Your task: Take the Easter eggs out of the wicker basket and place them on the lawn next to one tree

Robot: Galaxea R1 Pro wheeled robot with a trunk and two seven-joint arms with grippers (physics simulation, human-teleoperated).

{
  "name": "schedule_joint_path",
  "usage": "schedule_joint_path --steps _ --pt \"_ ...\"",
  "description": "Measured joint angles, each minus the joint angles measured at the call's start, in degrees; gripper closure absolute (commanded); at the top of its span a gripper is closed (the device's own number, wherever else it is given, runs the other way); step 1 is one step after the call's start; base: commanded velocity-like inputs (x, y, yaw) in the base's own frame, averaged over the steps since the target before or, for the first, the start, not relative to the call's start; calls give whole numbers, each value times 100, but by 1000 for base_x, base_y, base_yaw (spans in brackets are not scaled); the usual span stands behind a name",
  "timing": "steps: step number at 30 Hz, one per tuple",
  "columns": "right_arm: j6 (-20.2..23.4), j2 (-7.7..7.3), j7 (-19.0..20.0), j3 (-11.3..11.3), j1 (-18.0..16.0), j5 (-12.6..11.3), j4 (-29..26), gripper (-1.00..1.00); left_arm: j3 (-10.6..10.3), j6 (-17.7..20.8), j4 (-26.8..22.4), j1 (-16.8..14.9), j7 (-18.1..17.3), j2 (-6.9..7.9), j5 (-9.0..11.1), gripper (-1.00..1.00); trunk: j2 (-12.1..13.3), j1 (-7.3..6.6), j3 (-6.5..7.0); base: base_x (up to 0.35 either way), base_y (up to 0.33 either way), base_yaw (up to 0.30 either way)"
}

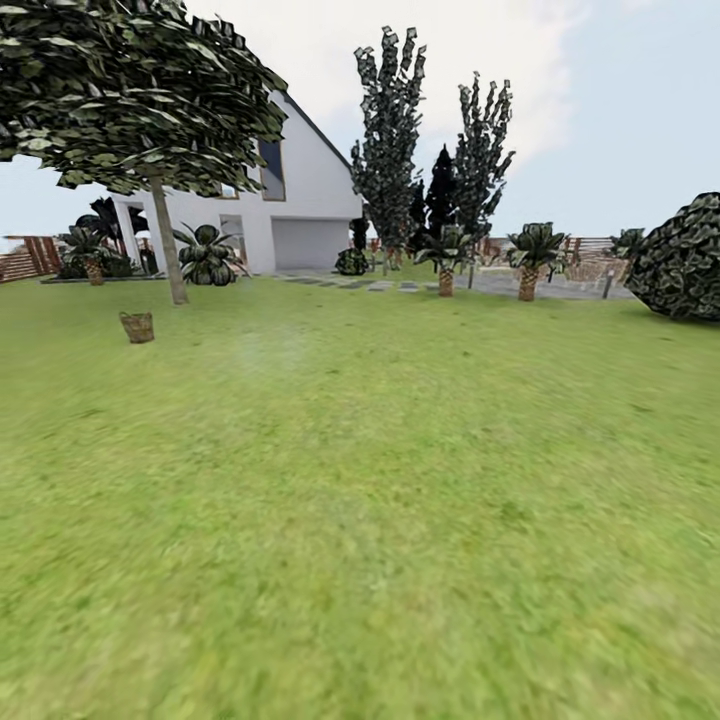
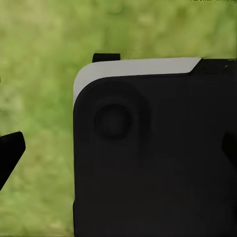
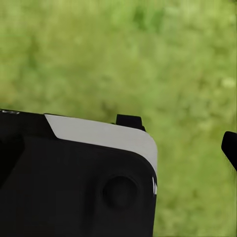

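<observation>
We see the round brown wicker basket (image 1: 137, 327) near the leaning-trunked tree (image 1: 167, 240); our jaws' spread stays unreadable.

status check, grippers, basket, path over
Grippers: state can't be told, both wrist views look down on lawn. Wicker basket far off on grass, near the tree; eggs too small to see. Open grass between, nothing in the way.

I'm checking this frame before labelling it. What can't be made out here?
- Eggs: the wicker basket is too small and distant in the head view to see inside.
- Tree: crown cut off by the top and left edges.
- Both wrist views: dark robot housing blocks the lawn; tool states unreadable.
</observation>
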Motion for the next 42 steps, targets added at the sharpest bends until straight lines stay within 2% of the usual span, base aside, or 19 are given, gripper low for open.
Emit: schedule_joint_path --steps 13,26,32,34,42 --pt "0 -23 8 0 0 -1 -8 -100 2 0 -1 0 0 0 0 -100 0 0 41 0 0 118" --pt "6 -5 -5 -2 -14 -1 -9 -100 0 0 -1 0 0 0 0 -100 0 0 35 0 0 281" --pt "8 -6 -37 -6 -25 -15 -34 -100 0 0 -1 0 0 0 0 -100 0 0 1 0 0 128" --pt "11 -2 -7 1 -25 367 -35 -100 1 0 -1 0 0 0 0 -100 0 0 1 0 0 0" --pt "9 8 -28 -9 -25 421 -35 -100 1 0 -1 0 0 0 0 -100 0 0 -47 0 0 11"
